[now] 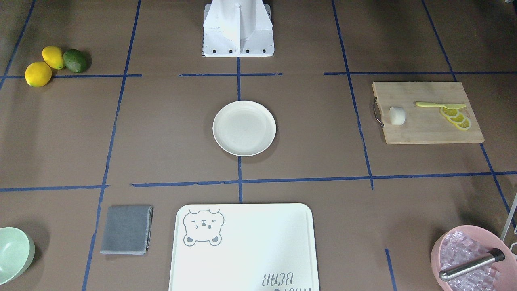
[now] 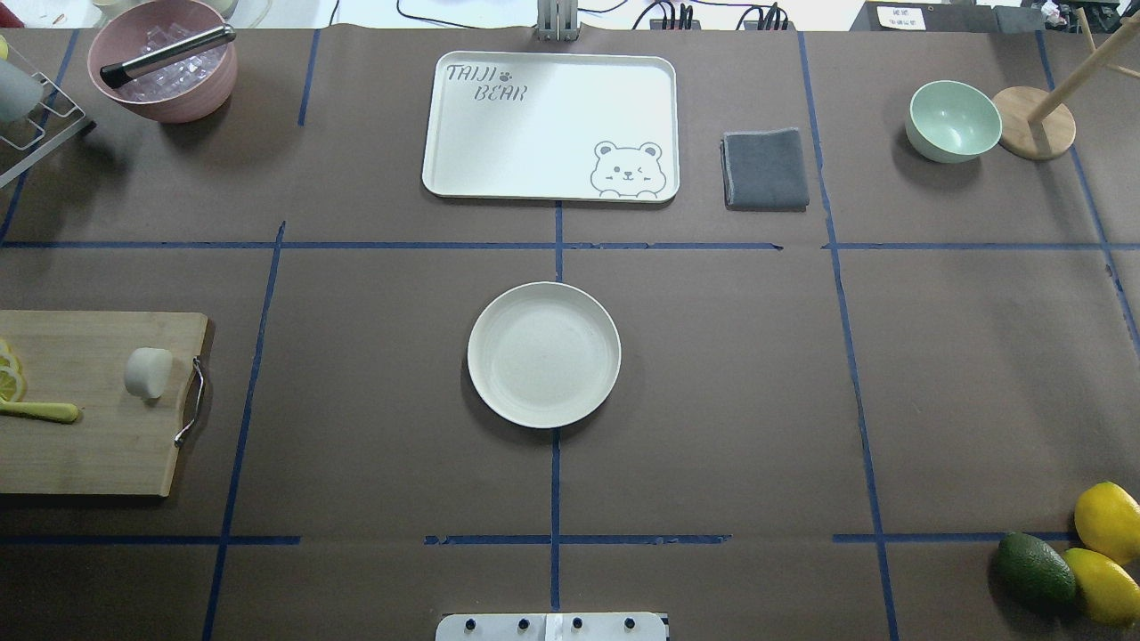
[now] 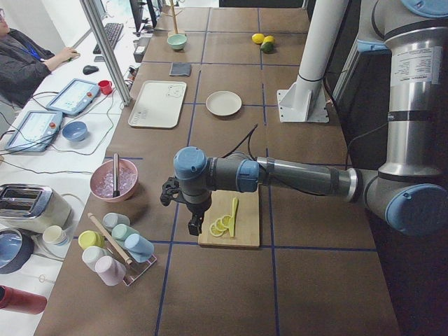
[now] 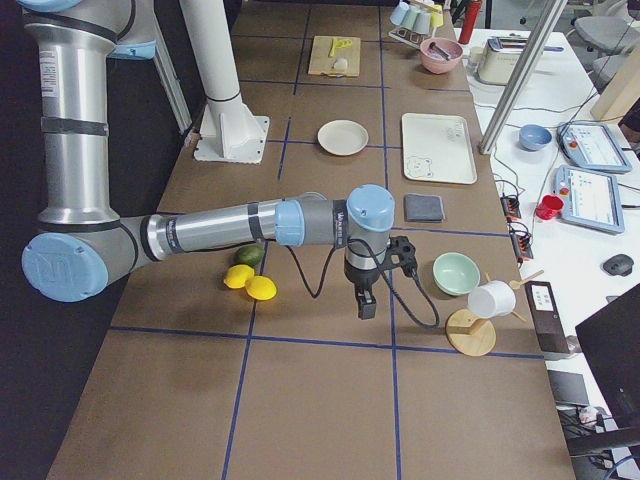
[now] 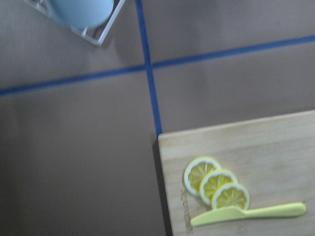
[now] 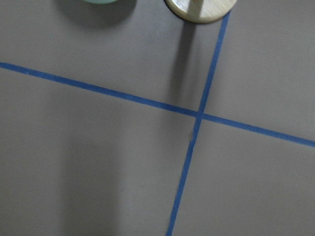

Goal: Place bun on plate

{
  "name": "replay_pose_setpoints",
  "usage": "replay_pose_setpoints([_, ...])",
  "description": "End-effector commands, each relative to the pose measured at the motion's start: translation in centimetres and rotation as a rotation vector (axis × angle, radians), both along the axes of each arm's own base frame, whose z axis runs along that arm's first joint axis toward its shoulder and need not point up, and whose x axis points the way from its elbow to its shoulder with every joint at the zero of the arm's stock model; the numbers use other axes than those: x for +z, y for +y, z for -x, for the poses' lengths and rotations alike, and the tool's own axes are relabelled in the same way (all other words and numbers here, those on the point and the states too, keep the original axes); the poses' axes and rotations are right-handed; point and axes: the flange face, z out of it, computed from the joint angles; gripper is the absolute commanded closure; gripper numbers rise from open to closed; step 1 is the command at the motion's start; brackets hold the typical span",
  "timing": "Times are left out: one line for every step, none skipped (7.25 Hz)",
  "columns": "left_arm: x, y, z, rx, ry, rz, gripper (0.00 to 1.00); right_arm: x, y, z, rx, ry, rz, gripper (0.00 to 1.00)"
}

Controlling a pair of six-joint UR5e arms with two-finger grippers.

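Note:
The white bun (image 1: 397, 116) lies on its side on the wooden cutting board (image 1: 428, 129), near the board's metal handle; the overhead view also shows the bun (image 2: 148, 372). At the table's middle sits the cream plate (image 1: 244, 128), with nothing on it (image 2: 543, 354). Only the exterior left view catches my left gripper (image 3: 193, 225), hanging over the board's outer end beside the lemon slices; I cannot tell if it is open or shut. My right gripper (image 4: 366, 305) hangs above bare table near the mint bowl, state unclear. Neither wrist view shows fingers or the bun.
Lemon slices (image 5: 216, 183) and a yellow knife (image 5: 248, 214) share the board. A bear-printed tray (image 2: 549, 125), grey cloth (image 2: 765, 169), mint bowl (image 2: 952, 120), pink ice bowl (image 2: 163, 71), wooden stand (image 2: 1033, 122), cup rack (image 3: 115, 241), lemons and avocado (image 2: 1069, 556) ring the table. A person (image 3: 28, 59) sits beside it.

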Motion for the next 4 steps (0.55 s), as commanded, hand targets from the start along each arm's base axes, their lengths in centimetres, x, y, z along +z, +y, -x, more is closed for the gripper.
replay_pose_setpoints([-0.6,-1.4,-0.4,0.009,0.009,-0.106,0.0,0.4,0.6,-0.2,0.008,-0.007,0.014,0.0])
replay_pose_setpoints([-0.7,-1.6,-0.5,0.009,0.011,-0.157,0.0,0.4,0.6,-0.2,0.008,-0.007,0.014,0.0])
replay_pose_setpoints([-1.7,-2.1,-2.2,0.041,0.021,-0.236,0.0,0.4,0.6,-0.2,0.009,-0.007,0.015,0.0])
replay_pose_setpoints([-2.2,-2.3,-6.7,0.056,0.04,-0.204,0.0,0.4,0.6,-0.2,0.009,-0.007,0.015,0.0])
